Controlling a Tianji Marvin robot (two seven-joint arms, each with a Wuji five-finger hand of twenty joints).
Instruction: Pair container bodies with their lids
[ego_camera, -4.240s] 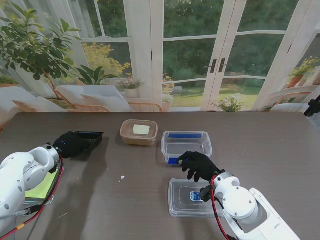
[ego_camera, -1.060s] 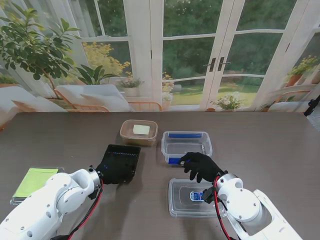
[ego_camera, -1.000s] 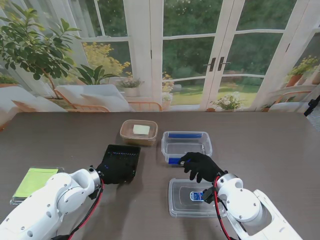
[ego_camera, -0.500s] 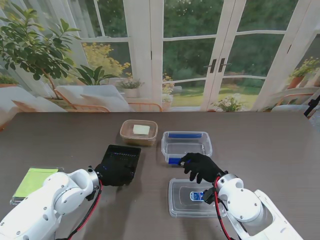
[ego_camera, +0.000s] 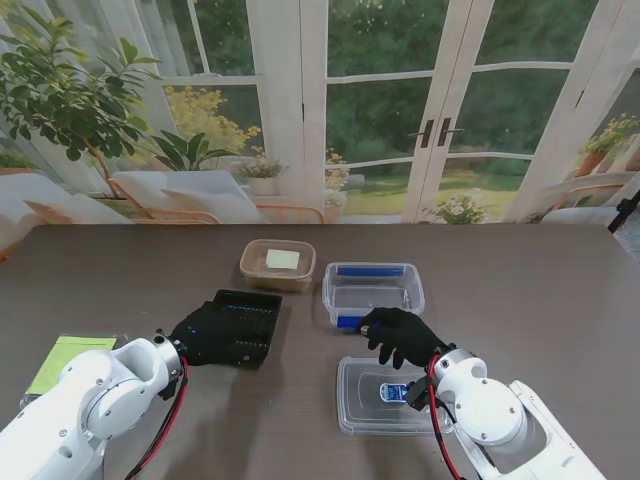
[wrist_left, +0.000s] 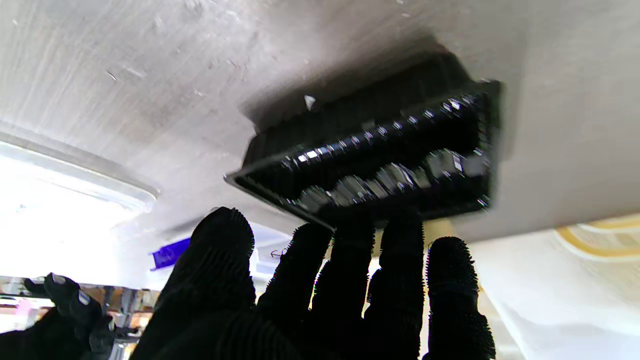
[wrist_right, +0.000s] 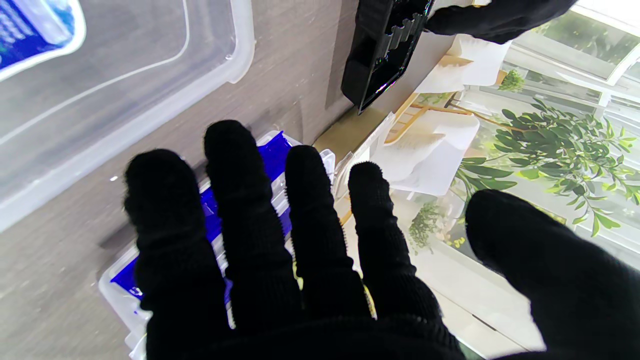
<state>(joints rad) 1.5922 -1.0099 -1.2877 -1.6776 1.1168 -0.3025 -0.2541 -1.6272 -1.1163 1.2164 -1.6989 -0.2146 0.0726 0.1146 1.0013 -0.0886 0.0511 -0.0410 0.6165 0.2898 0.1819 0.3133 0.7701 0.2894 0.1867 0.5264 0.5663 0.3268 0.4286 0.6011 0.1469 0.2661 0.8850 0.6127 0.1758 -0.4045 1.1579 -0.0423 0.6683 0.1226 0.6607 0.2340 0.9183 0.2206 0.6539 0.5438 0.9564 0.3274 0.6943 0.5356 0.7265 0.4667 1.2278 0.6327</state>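
**Operator:** What are the risks at this point?

**Technician:** Two. The left hand (ego_camera: 205, 333) lies at the left edge of the black tray (ego_camera: 241, 326). In the left wrist view its fingers (wrist_left: 400, 260) are straight and side by side at the tray rim; whether they grip it, I cannot tell. A further push may slide the tray toward the tan bowl (ego_camera: 277, 264). The right hand (ego_camera: 400, 335) hovers spread, holding nothing, over the near rim of the clear box (ego_camera: 373, 290). A low pass may snag the blue clip (wrist_right: 272, 155) and shift the box.

**Operator:** Where are the parts?

**Technician:** The tray rests on the table (ego_camera: 540, 280), left of the clear box and nearer to me than the bowl. The clear lid (ego_camera: 375, 405) lies flat, just nearer to me than the box, apart from it. A green-lined lid (ego_camera: 62, 362) sits at the far left, well apart from the tray.

**Operator:** Describe the tray.

**Technician:** Glossy black, rectangular, shallow, with ribbed walls. Probably thin plastic: light, and likely to skid under side load.
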